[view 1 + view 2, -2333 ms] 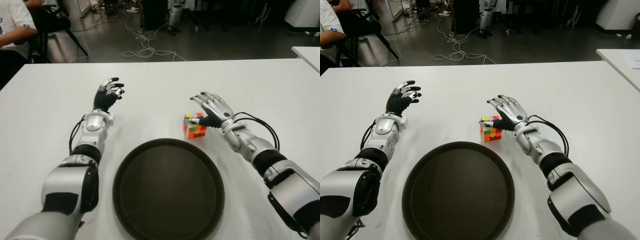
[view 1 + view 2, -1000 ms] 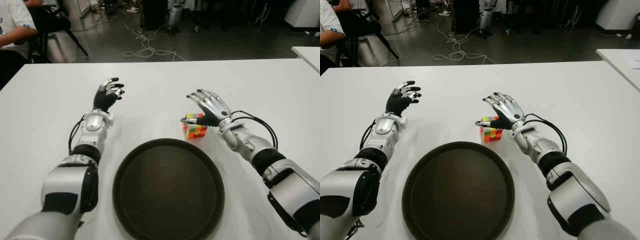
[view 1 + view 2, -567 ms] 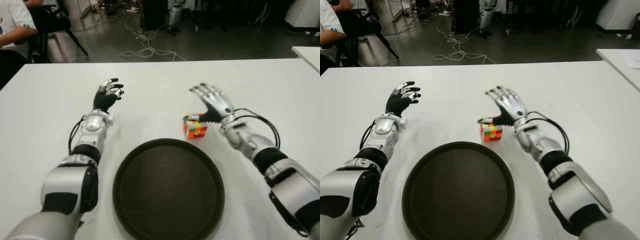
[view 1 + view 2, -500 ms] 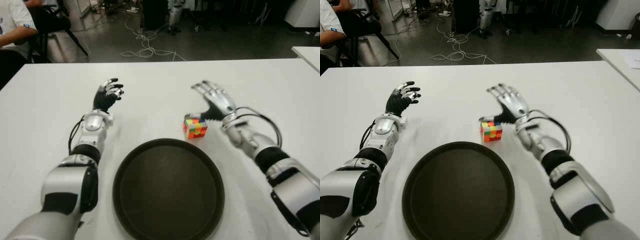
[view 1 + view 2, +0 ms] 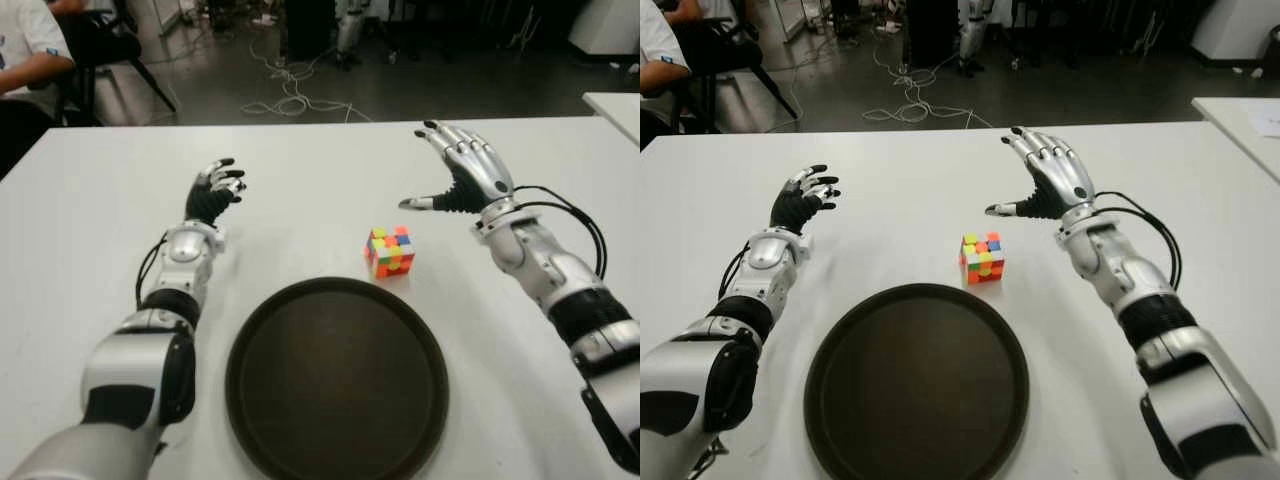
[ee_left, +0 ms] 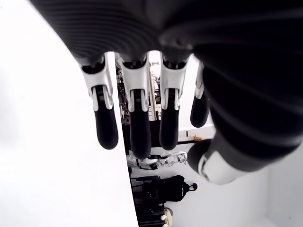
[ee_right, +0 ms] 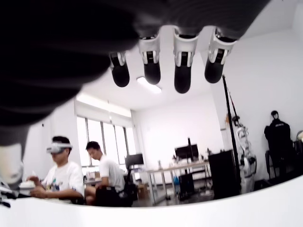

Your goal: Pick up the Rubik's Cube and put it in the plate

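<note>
Currently, the cube [image 5: 390, 251] is left ungrasped on the table [image 5: 80, 240] just behind the plate [image 5: 337, 377], because the right hand [image 5: 462, 178] is held above and beyond it with fingers spread, while the left hand [image 5: 213, 190] is held open well to the cube's left.

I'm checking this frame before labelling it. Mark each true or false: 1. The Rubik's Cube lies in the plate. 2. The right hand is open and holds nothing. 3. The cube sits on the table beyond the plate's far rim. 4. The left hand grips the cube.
1. False: the Rubik's Cube is on the table, outside the plate.
2. True: the right hand is raised, fingers spread.
3. True.
4. False: the left hand is empty, far left of the cube.
</note>
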{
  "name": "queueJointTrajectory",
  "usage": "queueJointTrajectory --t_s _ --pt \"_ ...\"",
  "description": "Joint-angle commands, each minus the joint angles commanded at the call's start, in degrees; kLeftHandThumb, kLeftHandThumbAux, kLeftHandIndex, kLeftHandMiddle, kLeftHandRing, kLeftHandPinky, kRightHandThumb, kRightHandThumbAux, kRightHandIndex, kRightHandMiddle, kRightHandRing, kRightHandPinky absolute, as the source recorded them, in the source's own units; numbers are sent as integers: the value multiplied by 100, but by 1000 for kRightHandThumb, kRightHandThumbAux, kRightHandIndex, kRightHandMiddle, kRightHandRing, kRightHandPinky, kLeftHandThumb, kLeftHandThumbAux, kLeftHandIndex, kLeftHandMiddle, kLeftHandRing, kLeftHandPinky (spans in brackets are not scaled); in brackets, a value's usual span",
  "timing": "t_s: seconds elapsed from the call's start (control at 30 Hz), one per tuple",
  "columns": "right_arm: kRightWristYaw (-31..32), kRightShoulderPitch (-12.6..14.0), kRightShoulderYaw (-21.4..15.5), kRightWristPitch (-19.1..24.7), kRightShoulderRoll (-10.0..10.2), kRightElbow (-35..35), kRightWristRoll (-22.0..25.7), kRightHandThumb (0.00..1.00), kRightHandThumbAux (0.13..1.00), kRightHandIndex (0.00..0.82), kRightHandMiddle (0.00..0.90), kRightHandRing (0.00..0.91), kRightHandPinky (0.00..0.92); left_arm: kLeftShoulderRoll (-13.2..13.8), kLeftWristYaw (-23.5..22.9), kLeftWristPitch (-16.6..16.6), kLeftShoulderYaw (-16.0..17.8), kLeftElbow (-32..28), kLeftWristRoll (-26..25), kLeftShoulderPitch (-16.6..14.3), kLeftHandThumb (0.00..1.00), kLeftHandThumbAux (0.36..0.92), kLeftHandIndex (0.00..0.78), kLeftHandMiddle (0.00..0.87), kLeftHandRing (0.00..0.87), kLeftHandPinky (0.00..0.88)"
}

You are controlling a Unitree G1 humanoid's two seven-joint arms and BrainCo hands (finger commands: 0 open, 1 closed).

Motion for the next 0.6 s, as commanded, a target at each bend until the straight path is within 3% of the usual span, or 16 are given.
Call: queueJointTrajectory --t_s 0.2,0.6 --pt "350 196 -101 202 -129 -542 -60 0 455 32 104 91 87 -8 -15 1 15 -2 -20 -2 484 711 203 286 305 327" --pt "1383 499 -100 545 -329 -1524 -128 0 422 32 99 89 113 -23 -4 0 23 -4 -26 3 516 708 204 296 310 334"
